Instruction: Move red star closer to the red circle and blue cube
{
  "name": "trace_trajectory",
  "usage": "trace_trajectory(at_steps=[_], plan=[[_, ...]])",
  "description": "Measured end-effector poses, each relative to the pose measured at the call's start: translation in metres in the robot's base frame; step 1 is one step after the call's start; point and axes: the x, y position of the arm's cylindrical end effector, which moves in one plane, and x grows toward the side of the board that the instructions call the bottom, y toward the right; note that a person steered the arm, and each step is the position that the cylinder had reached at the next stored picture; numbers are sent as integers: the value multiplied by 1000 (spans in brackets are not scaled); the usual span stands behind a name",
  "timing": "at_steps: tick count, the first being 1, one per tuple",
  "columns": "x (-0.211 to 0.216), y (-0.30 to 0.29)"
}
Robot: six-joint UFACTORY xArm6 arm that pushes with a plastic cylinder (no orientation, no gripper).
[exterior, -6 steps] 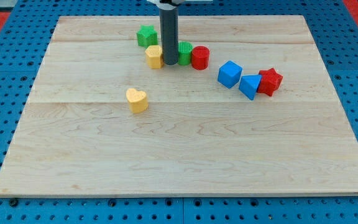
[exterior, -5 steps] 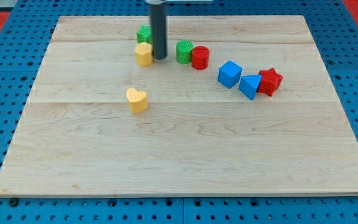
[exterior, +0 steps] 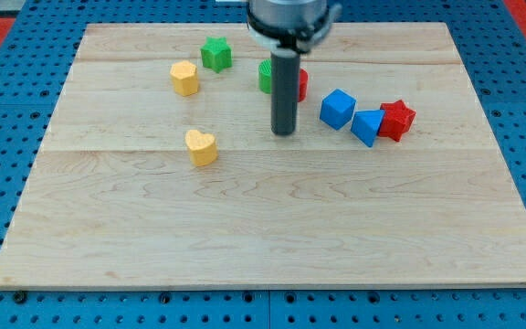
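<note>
Now my tip (exterior: 284, 133) is sitting on the table (exterior: 263, 228), just left of the blue cube (exterior: 337, 108), touching nothing; no fingers here. Red star (exterior: 396, 119) is pressing a second blue block (exterior: 367, 126). Red circle (exterior: 299, 82) is seemingly half hidden behind the rod. Shoving the star leftward risks dragging that blue block into the cube.

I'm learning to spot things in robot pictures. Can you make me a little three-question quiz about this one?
1. True or false: the red star touches a blue block.
2. How many yellow blocks are there?
3. My tip is: A) on the yellow heart, B) on bare board left of the blue cube, C) on the green star.

Key: 1 true. 2 two, the heart and another. 3 B.
</note>
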Motion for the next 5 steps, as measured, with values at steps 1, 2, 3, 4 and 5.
trace_trajectory(at_steps=[1,2,3,4,5], plan=[[58,121],[38,150],[4,157],[-23,156],[-62,131]])
